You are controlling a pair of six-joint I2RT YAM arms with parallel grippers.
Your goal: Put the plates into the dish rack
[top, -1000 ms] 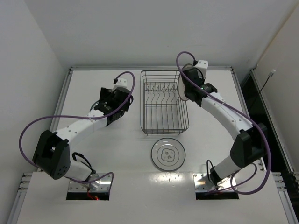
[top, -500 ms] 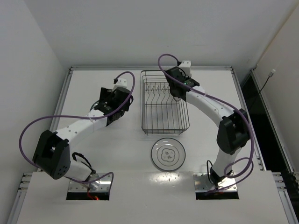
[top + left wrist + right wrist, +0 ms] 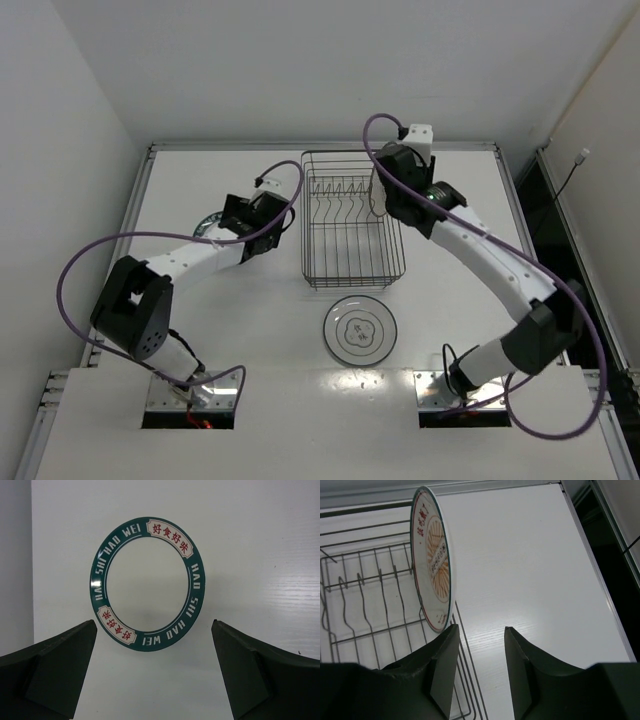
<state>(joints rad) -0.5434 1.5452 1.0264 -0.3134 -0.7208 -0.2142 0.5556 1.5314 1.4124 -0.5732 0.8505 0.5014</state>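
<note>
Green-rimmed plate reads "HAO SHI HAO WEI"; left gripper wide open above it. Right gripper parted, seemingly off the upright plate.

You can read one text clearly. In the left wrist view, the round white plate with a dark green rim band carries "HAO SHI HAO WEI" in white capitals, running round the band twice. Two cream panels set into that band each hold four red Chinese characters, 好食好味. In the right wrist view, the round white plate standing on edge shows red characters near its top rim, too foreshortened for you to read. The small panel at its orange centre is illegible.
</note>
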